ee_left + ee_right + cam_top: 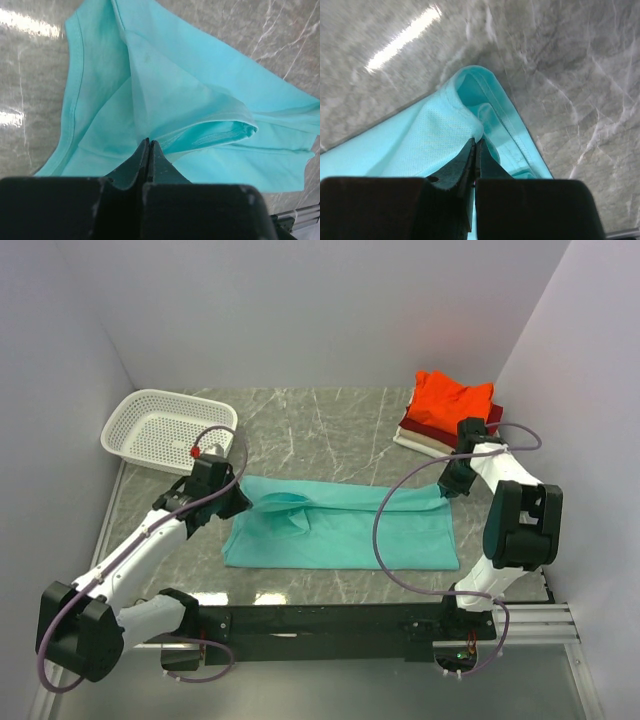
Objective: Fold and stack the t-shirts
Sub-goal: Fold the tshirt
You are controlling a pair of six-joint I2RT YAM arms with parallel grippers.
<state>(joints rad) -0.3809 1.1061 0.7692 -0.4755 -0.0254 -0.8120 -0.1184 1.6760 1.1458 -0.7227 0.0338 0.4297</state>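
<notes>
The teal t-shirt (pixel 340 530) lies flat on the tabletop (pixel 330 420) as a long sideways band, apparently doubled over once along its length. The left tool (pixel 149 142) is pinched shut on a ridge of cloth at the shirt's far-left corner, just beside the loose sleeve that bulges open there. The right tool (pixel 475 142) is likewise clamped tight on the hemmed edge at the shirt's far-right corner. Both grips sit on the same edge, one at each end. That probably lets the edge lift as one straight line, so the cloth would fold without sagging or twisting in the middle.

Behind the shirt's right end, a little apart from it, sits the folded stack (pixel 420 435), with the orange-red t-shirt (pixel 452 400) on top; that looks like the place this shirt will go once folded. Beyond the shirt's left end stands a white mesh basket (pixel 150 396), with nothing in it.
</notes>
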